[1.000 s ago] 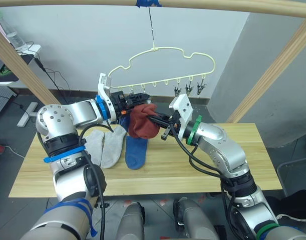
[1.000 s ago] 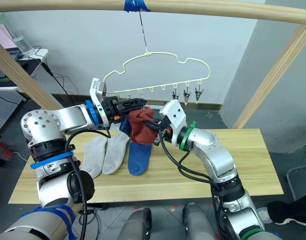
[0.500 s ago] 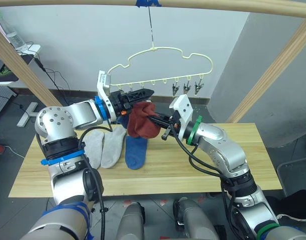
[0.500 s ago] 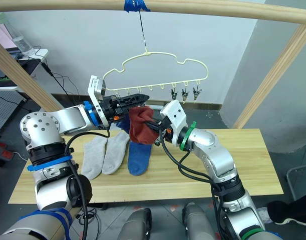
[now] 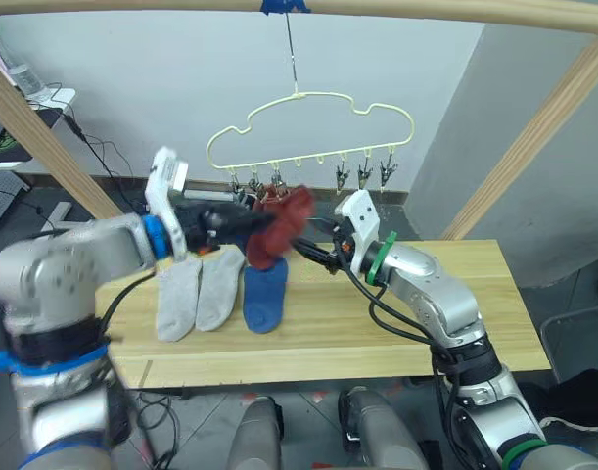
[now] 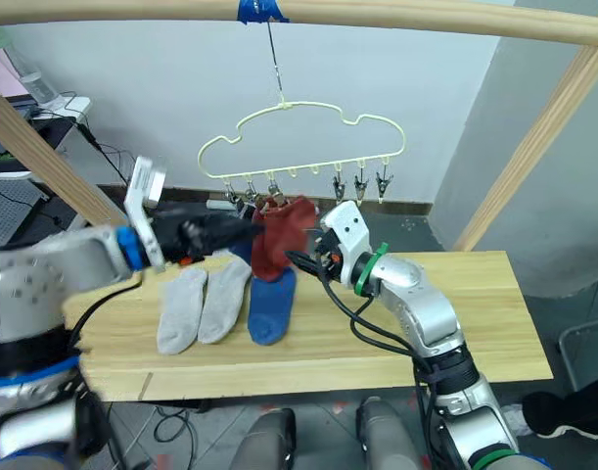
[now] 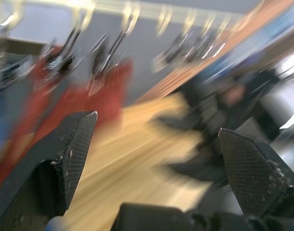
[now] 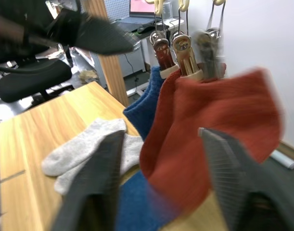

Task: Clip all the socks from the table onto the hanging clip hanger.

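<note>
Setting: indoor test or lab room, arranged for robot trials.
- Frame of thick round wooden poles (image 5: 533, 137), a top rail (image 6: 396, 18) marked with blue tape (image 6: 255, 10).
- Light plank table (image 5: 494, 323) standing alone on a grey floor (image 5: 15, 211).
- Plain white wall (image 5: 132, 69) beside a grey wall (image 5: 514, 59).
- Loose cables (image 5: 101, 149) and a power strip (image 5: 56, 223) on the floor.
- Small white desk (image 5: 39, 98) with a plastic bottle (image 5: 23, 70) at the far left.
- Black office chair (image 8: 31, 79) and a laptop screen (image 8: 139, 6) in the right wrist view.
</note>
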Robot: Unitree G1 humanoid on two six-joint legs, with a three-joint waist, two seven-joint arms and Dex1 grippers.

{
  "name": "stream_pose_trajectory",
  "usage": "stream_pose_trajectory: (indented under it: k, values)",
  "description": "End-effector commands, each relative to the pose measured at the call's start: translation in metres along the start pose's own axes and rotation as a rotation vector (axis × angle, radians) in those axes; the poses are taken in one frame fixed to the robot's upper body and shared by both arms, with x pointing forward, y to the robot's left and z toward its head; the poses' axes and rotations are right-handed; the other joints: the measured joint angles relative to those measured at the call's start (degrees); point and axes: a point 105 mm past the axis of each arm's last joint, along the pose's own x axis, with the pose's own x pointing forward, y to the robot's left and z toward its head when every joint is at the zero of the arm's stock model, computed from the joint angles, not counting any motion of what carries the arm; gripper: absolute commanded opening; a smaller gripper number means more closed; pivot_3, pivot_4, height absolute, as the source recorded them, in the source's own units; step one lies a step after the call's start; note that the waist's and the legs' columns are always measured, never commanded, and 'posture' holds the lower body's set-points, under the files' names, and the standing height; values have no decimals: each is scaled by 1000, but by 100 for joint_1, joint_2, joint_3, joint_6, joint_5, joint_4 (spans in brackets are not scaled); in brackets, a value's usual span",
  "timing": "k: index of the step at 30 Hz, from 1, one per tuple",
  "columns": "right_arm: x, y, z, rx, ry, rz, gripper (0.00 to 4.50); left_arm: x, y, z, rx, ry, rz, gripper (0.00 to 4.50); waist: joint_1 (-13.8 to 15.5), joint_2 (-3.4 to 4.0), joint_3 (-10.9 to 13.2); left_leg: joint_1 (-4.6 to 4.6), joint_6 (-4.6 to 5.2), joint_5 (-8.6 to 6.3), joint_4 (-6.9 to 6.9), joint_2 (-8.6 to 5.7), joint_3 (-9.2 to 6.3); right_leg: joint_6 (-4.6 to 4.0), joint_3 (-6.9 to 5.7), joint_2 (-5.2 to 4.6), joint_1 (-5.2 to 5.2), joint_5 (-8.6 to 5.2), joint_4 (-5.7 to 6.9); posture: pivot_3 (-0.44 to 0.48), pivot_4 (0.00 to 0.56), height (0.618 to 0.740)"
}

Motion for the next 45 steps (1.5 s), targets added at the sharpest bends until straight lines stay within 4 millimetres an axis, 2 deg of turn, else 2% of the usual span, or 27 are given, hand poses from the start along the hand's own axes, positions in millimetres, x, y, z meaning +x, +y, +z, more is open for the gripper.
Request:
stream_pose_trajectory:
  k: [1, 2, 8, 10, 12, 15, 18, 21, 24, 27, 30, 35, 39, 45]
  values:
    - [-16, 1, 9, -22, -24, 4, 4163, -5, -6, 5, 161, -101, 34, 4500, 75, 0, 0, -5, 0, 0, 0, 0, -2, 0, -2, 0, 0, 0, -3, 28, 240, 740]
    - [-20, -1, 9, -30, -16, -15, 4489, -6, -4, 4, 191, -136, 56, 4500, 95, 1, 1, -6, 0, 0, 3, 0, -4, -1, -5, 0, -1, -1, -4, 30, 239, 740]
    - [-37, -3, 12, -43, -11, -77, 4489, -15, -7, -10, 268, -292, 97, 4500, 103, 1, 0, -9, 2, 1, 10, 0, -6, -1, -6, 3, 0, -1, -3, 41, 237, 740]
    - [-44, -8, 16, -80, -24, -186, 4489, -22, -8, -27, 313, -259, 112, 4500, 104, 1, -1, -10, 3, -1, 7, 0, -2, -2, -3, 1, 0, -2, -6, 41, 233, 740]
    - [-48, -12, 20, -108, -41, -279, 4489, -26, -7, -35, 311, -242, 120, 4500, 99, 1, -1, -15, 3, -1, 5, 7, -3, -3, -3, 1, -5, -3, -13, 41, 232, 740]
    - [-48, -14, 23, -121, -50, -329, 4489, -29, -7, -33, 284, -282, 123, 4500, 102, 1, -1, -21, 3, -1, 6, 9, -13, -5, -12, 3, -13, -4, -3, 43, 230, 740]
    - [-48, -23, 31, -121, -90, -440, 4489, -30, -22, -23, 290, -340, 71, 4500, 102, -1, -2, -20, 4, 1, 13, 7, -12, -2, -12, 8, -10, -2, -2, 53, 213, 740]
    - [-42, -25, 38, -141, -121, -475, 4489, -32, -34, -18, 305, -363, 9, 4500, 101, -2, -3, -22, 4, 0, 14, 0, -7, -1, -9, 8, -10, -1, -4, 53, 206, 740]
    - [-39, -26, 40, -148, -142, -495, 4489, -37, -34, -13, 350, -389, 15, 4500, 99, -2, -3, -24, 4, 0, 12, 0, -8, 0, -11, 9, -10, -1, -7, 54, 203, 740]
    - [-28, -26, 44, -102, -189, -499, 3916, -40, -35, -10, 446, -416, -1, 4500, 99, -2, -3, -25, 4, 0, 9, 2, -11, -1, -13, 11, -11, -2, -8, 58, 204, 740]
    - [-18, -30, 45, -101, -203, -532, 2907, -42, -37, -14, 493, -420, -26, 4500, 92, -2, -3, -22, 4, 0, 11, 3, -8, -2, -11, 12, -11, -1, -4, 66, 207, 740]
    - [-6, -34, 42, -104, -219, -567, 2907, -43, -32, -17, 514, -429, -7, 4500, 93, -2, -3, -21, 4, 0, 11, 4, -9, -3, -13, 13, -11, -1, -2, 71, 208, 740]
    - [5, -36, 45, -66, -245, -586, 2907, -42, -27, -10, 510, -442, 25, 4500, 120, -2, -3, -27, 5, 0, 12, 3, -10, -3, -13, 13, -11, -1, -5, 98, 210, 740]
    - [12, -41, 50, -66, -260, -605, 2907, -42, -26, -9, 512, -443, 42, 4500, 162, -2, -3, -25, 5, 1, 13, 5, -14, -2, -17, 15, -11, -1, 0, 107, 211, 740]
